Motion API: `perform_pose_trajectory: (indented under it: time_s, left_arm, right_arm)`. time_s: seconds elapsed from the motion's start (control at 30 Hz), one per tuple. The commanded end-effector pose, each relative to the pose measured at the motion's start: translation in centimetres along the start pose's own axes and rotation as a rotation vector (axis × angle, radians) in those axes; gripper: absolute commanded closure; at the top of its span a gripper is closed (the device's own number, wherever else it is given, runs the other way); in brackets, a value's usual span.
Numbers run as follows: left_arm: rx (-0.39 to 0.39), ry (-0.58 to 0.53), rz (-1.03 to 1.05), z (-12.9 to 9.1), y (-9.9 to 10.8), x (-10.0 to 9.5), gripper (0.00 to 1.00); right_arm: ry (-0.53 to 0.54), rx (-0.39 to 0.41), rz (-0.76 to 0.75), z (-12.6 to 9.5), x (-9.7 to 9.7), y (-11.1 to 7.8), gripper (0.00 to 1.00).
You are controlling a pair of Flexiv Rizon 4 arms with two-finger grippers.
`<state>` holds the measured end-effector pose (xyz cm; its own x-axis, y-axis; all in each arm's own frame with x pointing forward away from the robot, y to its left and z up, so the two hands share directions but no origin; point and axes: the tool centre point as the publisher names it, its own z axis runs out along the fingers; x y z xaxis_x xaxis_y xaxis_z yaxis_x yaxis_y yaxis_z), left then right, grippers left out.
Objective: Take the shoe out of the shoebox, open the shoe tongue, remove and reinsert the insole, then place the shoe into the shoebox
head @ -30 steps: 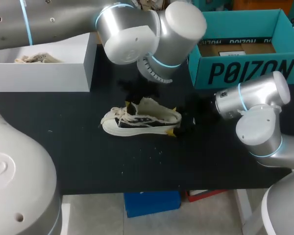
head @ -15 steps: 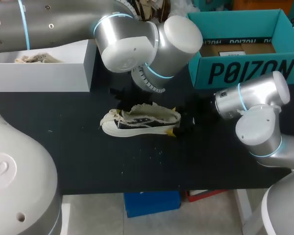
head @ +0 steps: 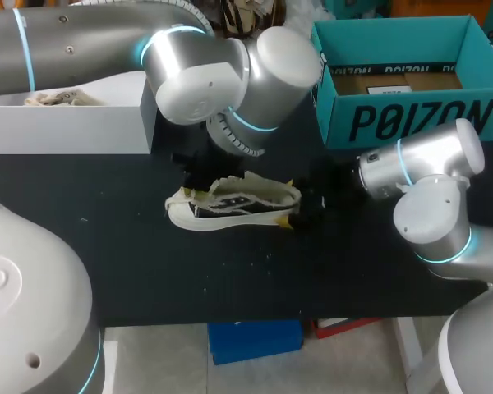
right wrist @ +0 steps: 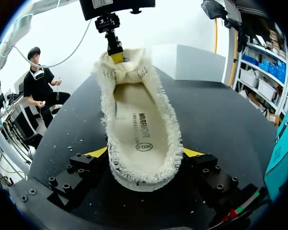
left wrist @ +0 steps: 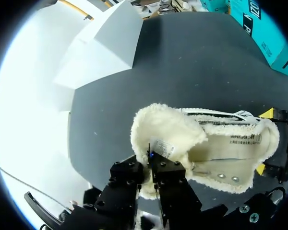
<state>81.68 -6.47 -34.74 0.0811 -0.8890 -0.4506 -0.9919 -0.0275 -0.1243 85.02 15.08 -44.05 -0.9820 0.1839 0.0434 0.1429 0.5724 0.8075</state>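
White box [head: 74, 123] is sitting at the far left of the table [head: 230, 279], and some pale item that I cannot identify is lying inside it. Beside it my left arm is reaching in over the dark surface. The left gripper [left wrist: 151, 162] is hanging just above the front part of the shoe [head: 234, 203]. Its fingers are pressed together and are pinching the fluffy tongue [left wrist: 165, 132] near its small label, holding it lifted away from the opening.

The shoe is being held up above the middle of the table, toe pointing left and heel pointing right, outside of both boxes. Inside it the insole [right wrist: 139, 124] is lying flat in its place. At the heel the right gripper [right wrist: 145, 165] is clamping the shoe, with one yellow tip touching each side, so it is holding the shoe steady. Further right, at the back, the teal shoebox [head: 411, 119] is standing open, apart from the shoe.

In my judgement the tongue-opening step is in hand, and the insole is not yet taken out. The next move is probably calling for the tongue to be folded further forward so the mouth is wide. Then one gripper must let go and reach inside to catch the insole edge, while the other is holding the shoe steady.
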Motion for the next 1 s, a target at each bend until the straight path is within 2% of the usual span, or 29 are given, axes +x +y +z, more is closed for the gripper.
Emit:
perform_pose_trajectory:
  time_s: [0.03,0.5,0.8,0.9,1.0]
  left_arm:
    - [-0.010,0.007,0.000,0.6,0.0,-0.6,0.00]
    - [-0.017,-0.005,-0.039,1.0,0.0,-3.0,0.00]
    - [-0.054,0.001,-0.046,2.6,0.7,-3.0,0.00]
    - [-0.053,0.006,-0.048,2.4,0.8,-3.2,0.00]
    - [-0.022,0.033,-0.043,1.1,0.6,-3.8,0.00]
  right_arm:
    - [-0.002,0.002,0.003,-0.1,-0.2,-0.4,1.00]
    - [-0.002,0.002,0.003,-0.1,-0.2,-0.4,1.00]
    - [-0.002,0.002,0.003,-0.1,-0.2,-0.4,1.00]
    - [-0.002,0.002,0.003,-0.1,-0.2,-0.4,1.00]
    - [-0.002,0.002,0.003,-0.1,-0.2,-0.4,1.00]
